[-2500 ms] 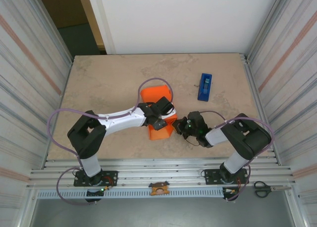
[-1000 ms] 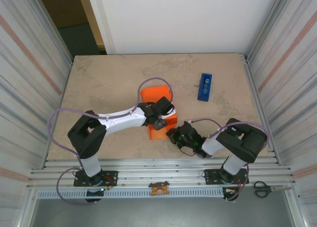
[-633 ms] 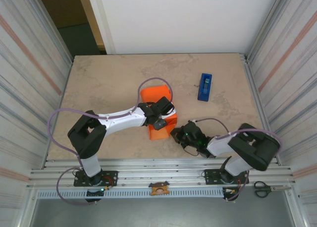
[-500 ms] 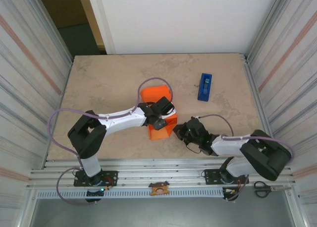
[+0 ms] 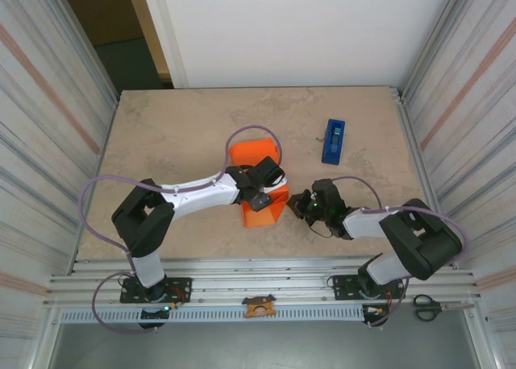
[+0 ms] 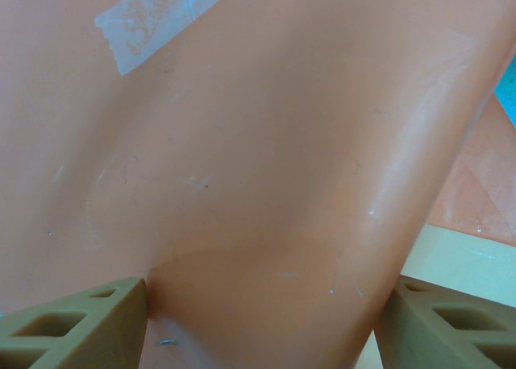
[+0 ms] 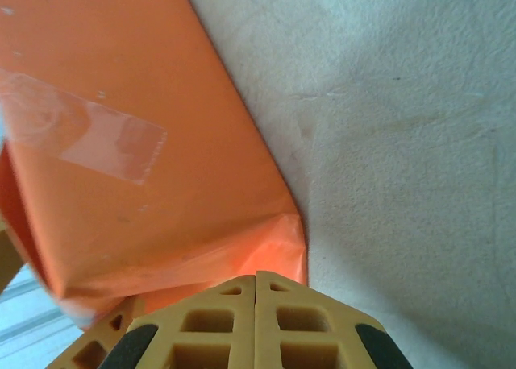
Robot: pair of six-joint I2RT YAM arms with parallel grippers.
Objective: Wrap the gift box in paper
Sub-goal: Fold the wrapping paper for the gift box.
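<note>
The paper is folded into an orange parcel in the middle of the table, and the gift box is hidden inside it. My left gripper sits on top of the parcel. In the left wrist view its fingers stand wide apart, pressed against the two sides of the paper, near a clear tape strip. My right gripper is shut and empty. Its joined tips touch a folded corner of the paper at the parcel's right side, near another tape strip.
A blue tape dispenser lies at the back right of the table. Scissors rest on the front rail at the right. Metal walls close in both sides, and bare tabletop lies to the right of the parcel.
My right gripper has moved from the parcel's front right corner back up along its right side, and the right arm's elbow has swung out to the right. The left arm has not moved.
</note>
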